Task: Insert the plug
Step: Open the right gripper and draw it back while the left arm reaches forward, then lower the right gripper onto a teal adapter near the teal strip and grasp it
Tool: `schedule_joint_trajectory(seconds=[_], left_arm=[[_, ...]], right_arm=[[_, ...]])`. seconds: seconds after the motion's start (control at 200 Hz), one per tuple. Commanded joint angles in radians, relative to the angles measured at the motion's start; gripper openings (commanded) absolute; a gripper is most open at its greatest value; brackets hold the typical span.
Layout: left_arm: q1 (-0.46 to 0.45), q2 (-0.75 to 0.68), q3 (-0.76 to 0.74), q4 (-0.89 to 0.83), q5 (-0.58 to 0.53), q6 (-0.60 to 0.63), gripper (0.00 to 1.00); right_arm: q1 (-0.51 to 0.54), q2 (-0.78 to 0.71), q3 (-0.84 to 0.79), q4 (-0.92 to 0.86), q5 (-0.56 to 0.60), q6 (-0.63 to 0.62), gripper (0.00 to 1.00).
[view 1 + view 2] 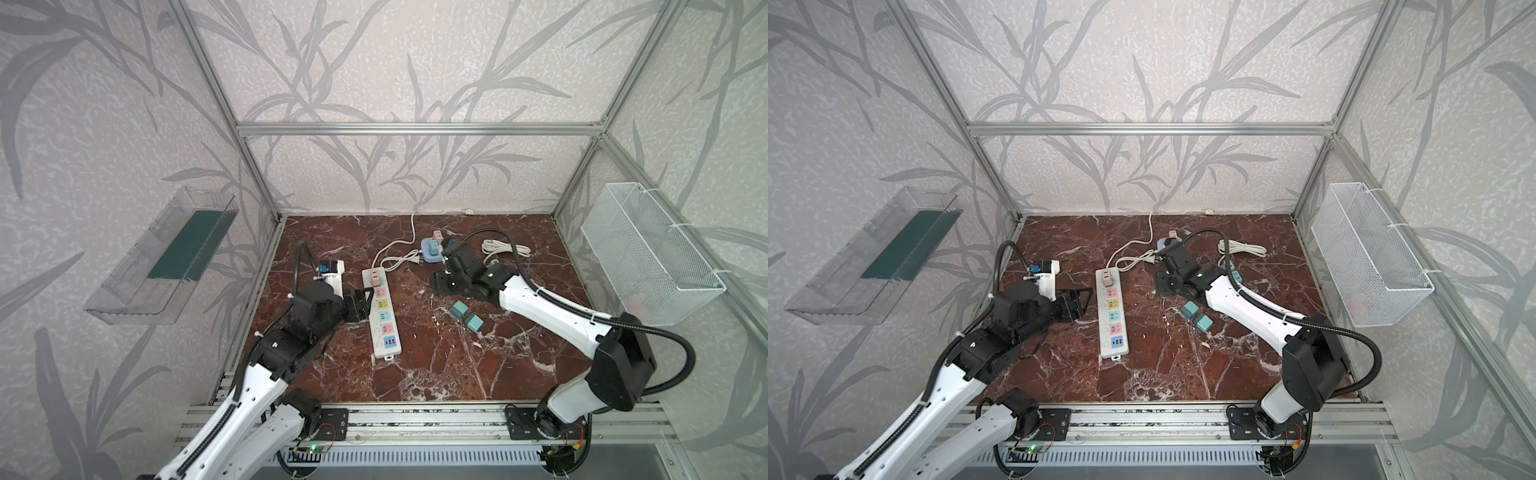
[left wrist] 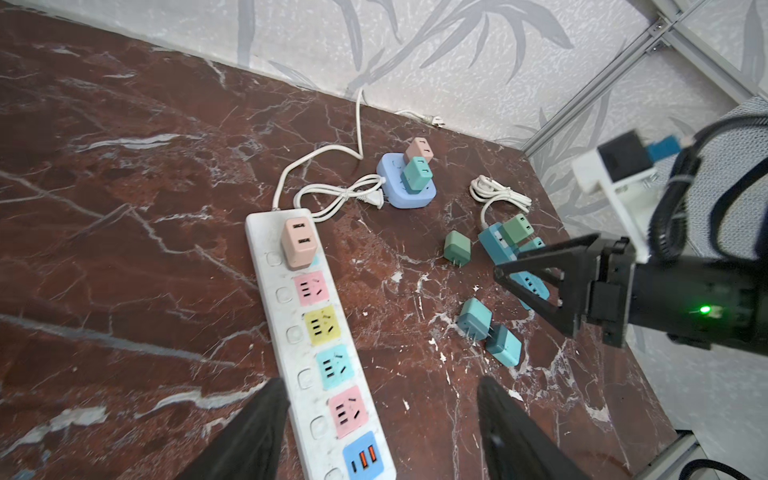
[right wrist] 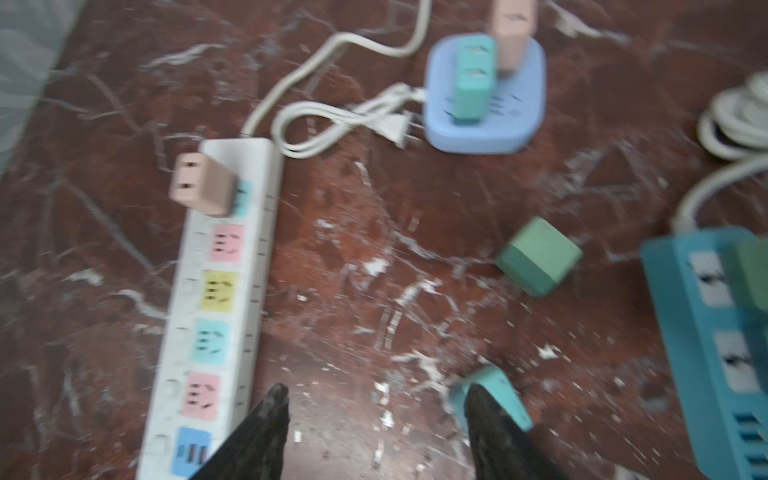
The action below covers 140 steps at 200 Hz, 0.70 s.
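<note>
On the marble counter (image 1: 436, 374), your left fingers (image 2: 253, 428) and right fingers (image 3: 262, 428) stand spread, empty; closing off-centre could skid the teal plug (image 3: 507, 390) away.

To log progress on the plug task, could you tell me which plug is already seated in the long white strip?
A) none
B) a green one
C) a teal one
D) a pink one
D: the pink plug stands in the end socket of the white strip, while the rest of its coloured sockets are empty.
</note>
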Motion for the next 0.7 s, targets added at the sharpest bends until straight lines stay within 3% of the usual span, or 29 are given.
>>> schedule_joint_trajectory(seconds=[0.0,0.255,0.495,0.695], left_arm=[[0.002,0.101,0.129,0.074,0.051,0.036,0.73],[0.002,0.386,0.298,0.210,0.063,-0.032,0.72],[0.006,0.574,0.342,0.226,0.126,-0.018,0.72],[0.024,0.635,0.310,0.198,0.196,-0.022,0.70]], right_arm=[[-0.078,-0.086,-0.152,0.058,0.004,0.039,0.67],[-0.183,-0.157,-0.290,0.094,-0.052,0.028,0.68],[-0.194,-0.058,-0.274,0.110,-0.145,0.006,0.68],[-0.195,0.032,-0.243,0.115,-0.200,-0.009,0.68]])
